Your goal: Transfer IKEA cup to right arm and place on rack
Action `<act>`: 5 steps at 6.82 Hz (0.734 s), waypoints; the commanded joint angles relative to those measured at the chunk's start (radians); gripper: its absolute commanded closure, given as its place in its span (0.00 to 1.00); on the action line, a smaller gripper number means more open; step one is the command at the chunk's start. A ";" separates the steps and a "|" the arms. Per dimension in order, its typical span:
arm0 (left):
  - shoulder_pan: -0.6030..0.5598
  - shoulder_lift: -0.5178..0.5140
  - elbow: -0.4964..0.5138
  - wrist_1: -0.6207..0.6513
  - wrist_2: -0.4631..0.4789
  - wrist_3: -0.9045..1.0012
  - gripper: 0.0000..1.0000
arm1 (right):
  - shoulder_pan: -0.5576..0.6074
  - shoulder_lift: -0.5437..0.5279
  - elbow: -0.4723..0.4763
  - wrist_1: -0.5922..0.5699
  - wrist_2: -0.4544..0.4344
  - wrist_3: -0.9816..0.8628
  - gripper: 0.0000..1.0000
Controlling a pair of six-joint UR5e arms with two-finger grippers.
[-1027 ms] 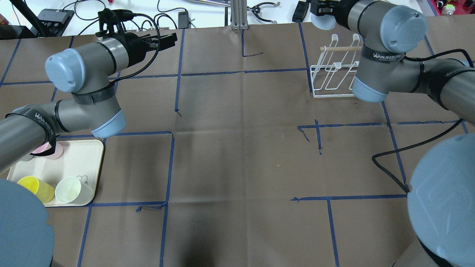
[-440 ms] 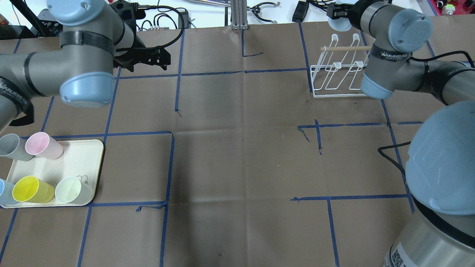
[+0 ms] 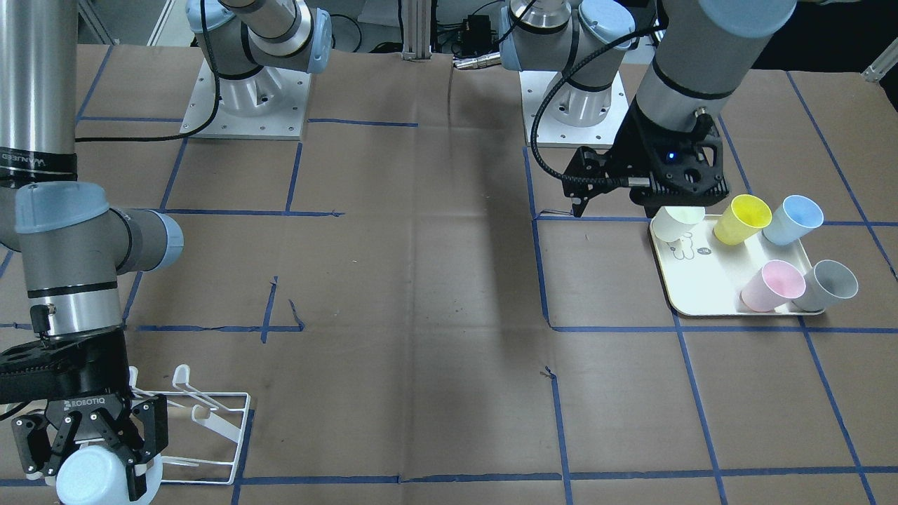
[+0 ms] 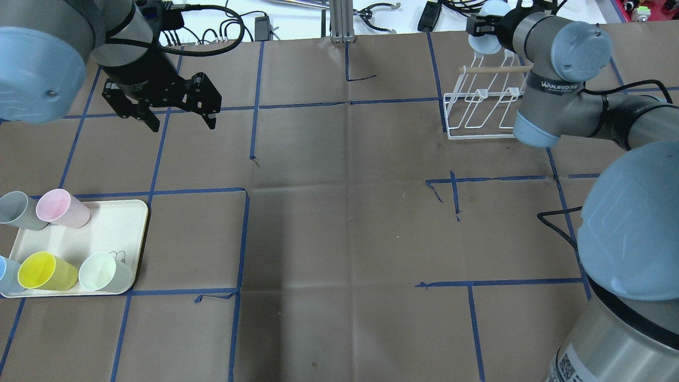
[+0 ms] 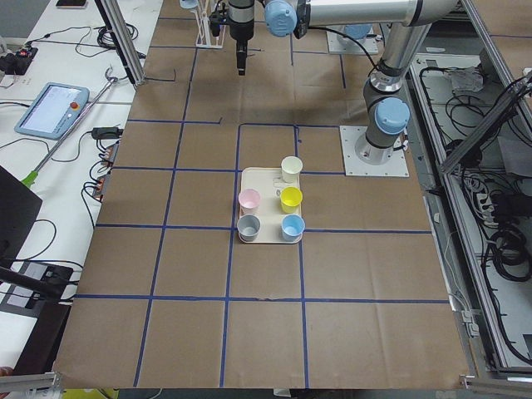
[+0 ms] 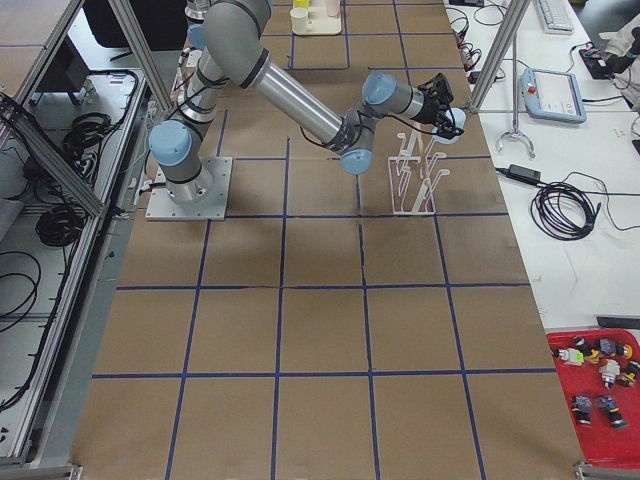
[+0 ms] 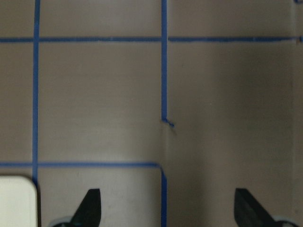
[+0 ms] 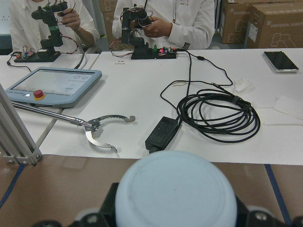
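Note:
My right gripper (image 3: 98,463) is shut on a pale blue cup (image 3: 88,482), held bottom outward. It hangs at the dowel-bar end of the white wire rack (image 3: 224,421), near the table's far edge. In the overhead view the gripper (image 4: 487,26) and cup (image 4: 485,43) sit just beyond the rack (image 4: 477,114). The cup's bottom (image 8: 175,189) fills the lower right wrist view. I cannot tell whether the cup touches a prong. My left gripper (image 4: 177,119) is open and empty, pointing down above bare table; its fingertips (image 7: 92,208) show in the left wrist view.
A cream tray (image 4: 124,228) at the near left holds pink (image 4: 61,208), yellow (image 4: 45,270) and pale green (image 4: 101,271) cups, with grey and blue ones at its edge. Cables, a teach pendant (image 8: 52,85) and operators lie beyond the far edge.
My left arm swung round; its gripper turned from pointing sideways to pointing down and moved nearer and leftward. My right gripper with the cup shifted slightly right, behind the rack.

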 commanded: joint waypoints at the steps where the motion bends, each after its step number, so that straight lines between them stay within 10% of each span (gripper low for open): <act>1: 0.001 0.039 -0.014 -0.051 -0.046 0.008 0.00 | 0.002 0.007 0.022 0.002 -0.001 0.000 0.94; 3: 0.065 0.079 -0.043 -0.071 -0.022 0.049 0.00 | 0.008 0.022 0.025 0.008 -0.003 0.003 0.86; 5: 0.301 0.150 -0.179 -0.073 -0.025 0.267 0.00 | 0.010 0.019 0.021 0.008 0.000 0.009 0.01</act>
